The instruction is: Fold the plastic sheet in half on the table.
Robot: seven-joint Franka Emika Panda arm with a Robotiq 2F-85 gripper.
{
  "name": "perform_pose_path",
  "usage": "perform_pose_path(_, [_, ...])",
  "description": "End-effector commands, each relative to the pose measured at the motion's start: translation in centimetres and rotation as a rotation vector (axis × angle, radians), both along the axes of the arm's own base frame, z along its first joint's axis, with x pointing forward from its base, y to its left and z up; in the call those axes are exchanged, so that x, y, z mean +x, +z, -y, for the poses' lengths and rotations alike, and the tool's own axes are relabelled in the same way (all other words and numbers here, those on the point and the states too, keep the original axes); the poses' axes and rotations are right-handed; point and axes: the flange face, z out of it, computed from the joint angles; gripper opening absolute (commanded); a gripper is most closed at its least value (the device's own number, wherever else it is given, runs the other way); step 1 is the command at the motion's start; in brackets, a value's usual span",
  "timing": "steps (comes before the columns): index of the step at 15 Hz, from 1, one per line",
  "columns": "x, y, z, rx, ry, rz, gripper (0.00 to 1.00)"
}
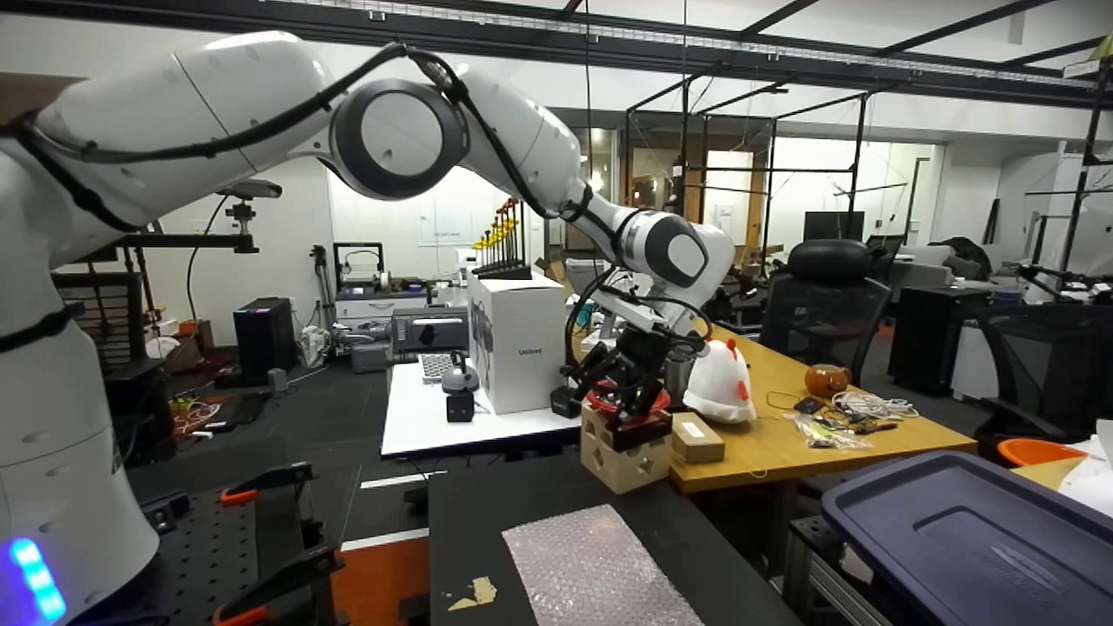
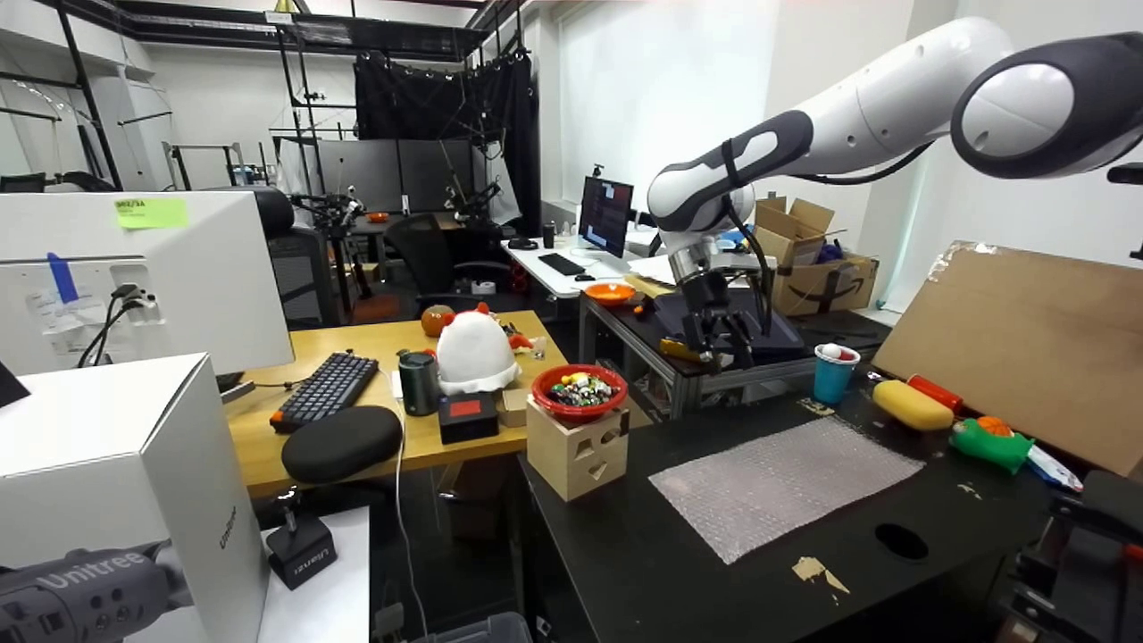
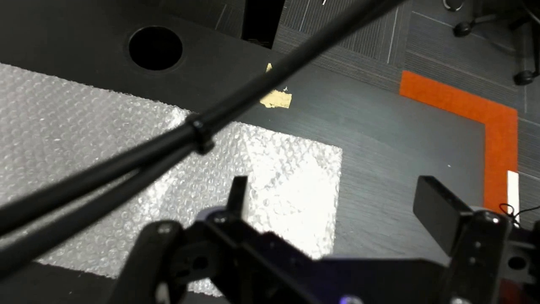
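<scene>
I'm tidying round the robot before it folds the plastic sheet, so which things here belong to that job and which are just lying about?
Belongs to the job:
plastic sheet, spread flat
black table, under it
pincer, open

Just lying about:
red bowl
wooden box
blue cup
yellow rounded object
red cylinder

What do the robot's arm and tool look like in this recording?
The arm is glossy white with rounded links, dark grey rings around round joint covers, and blue lights near its base. Black straps wrap it and a black cable runs along it. The tool is black, with two blocky fingertips.
</scene>
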Motion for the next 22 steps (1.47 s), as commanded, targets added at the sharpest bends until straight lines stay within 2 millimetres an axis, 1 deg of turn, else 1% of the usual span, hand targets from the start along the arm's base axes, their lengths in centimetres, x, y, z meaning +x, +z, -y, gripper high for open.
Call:
perform_pose_path(1, [0.7,-2.6,0.0,-0.072,-0.038,-0.025,1.0])
perform_pose_path(3, [0.9,-4.1,-0.3,-0.086,-0.077,-0.022,1.0])
perform_pose_path(6, [1.3,-5.8,-0.7,-0.112,-0.138,-0.015,1.0])
perform_pose_path(11, [1.8,-7.7,-1.5,-0.186,-0.213,0.02,1.0])
perform_pose_path(13, [1.9,-7.8,-1.3,-0.199,-0.26,0.029,1.0])
perform_pose_path(15, [1.9,-6.5,-0.7,-0.171,-0.282,0.021,1.0])
perform_pose_path(16, [1.6,-8.1,-1.2,-0.183,-0.239,0.018,1.0])
perform_pose_path(21, [1.8,-7.6,-0.5,-0.177,-0.253,0.027,1.0])
perform_pose_path(22, [2.0,-7.4,-0.1,-0.173,-0.266,0.036,1.0])
